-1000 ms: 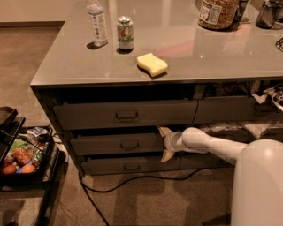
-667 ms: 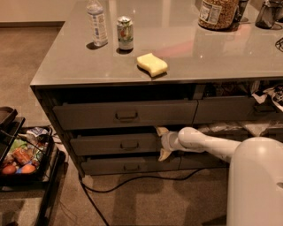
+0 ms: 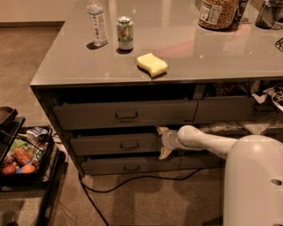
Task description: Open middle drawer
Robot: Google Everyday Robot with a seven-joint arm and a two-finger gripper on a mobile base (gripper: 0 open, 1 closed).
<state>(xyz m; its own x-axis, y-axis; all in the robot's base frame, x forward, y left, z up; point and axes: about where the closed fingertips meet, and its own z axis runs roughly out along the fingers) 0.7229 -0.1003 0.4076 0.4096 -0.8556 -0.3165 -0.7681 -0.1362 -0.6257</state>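
Observation:
The middle drawer (image 3: pixel 110 144) is the mid-height dark grey front under the counter, with a small central pull handle (image 3: pixel 129 145). It stands slightly out from the cabinet, with a dark gap above it. My gripper (image 3: pixel 163 142) is at the right end of this drawer front, to the right of the handle. Its fingers are spread, one pale fingertip (image 3: pixel 162 130) above and one (image 3: pixel 165 153) below. My white arm (image 3: pixel 208 142) reaches in from the right.
A taller top drawer (image 3: pixel 126 114) and a slim bottom drawer (image 3: pixel 130 165) flank it. A bottle (image 3: pixel 97 22), a can (image 3: pixel 125 33), a yellow sponge (image 3: pixel 152 64) and a jar (image 3: pixel 216 13) are on the counter (image 3: pixel 221 53). A cart with food (image 3: pixel 20 156) stands left. A cable (image 3: pixel 132 181) lies on the floor.
My gripper has shifted a little to the left, closer to the right end of the middle drawer front. The drawers have not visibly moved.

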